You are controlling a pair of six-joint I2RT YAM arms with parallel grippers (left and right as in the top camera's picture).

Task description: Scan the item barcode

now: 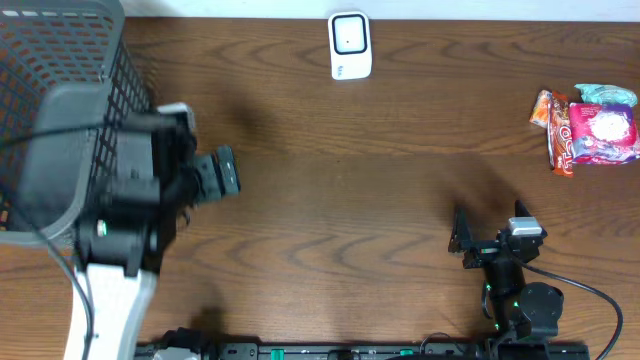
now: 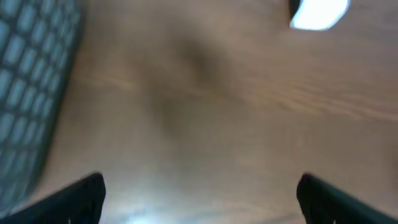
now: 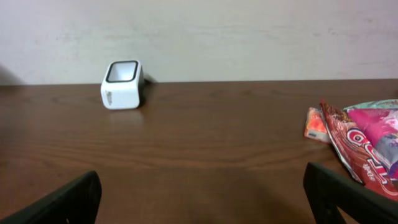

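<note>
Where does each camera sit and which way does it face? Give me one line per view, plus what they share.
Overhead: above the table, looking straight down; left arm beside the grey basket, right arm at the near edge, white scanner and snack packets farther off.
Left wrist: low over the tabletop, tilted down, blurred; its own open jaws at the bottom corners.
Right wrist: low, facing level toward the back wall; its open jaws at the bottom corners.
Shared: all three show the scanner.
</note>
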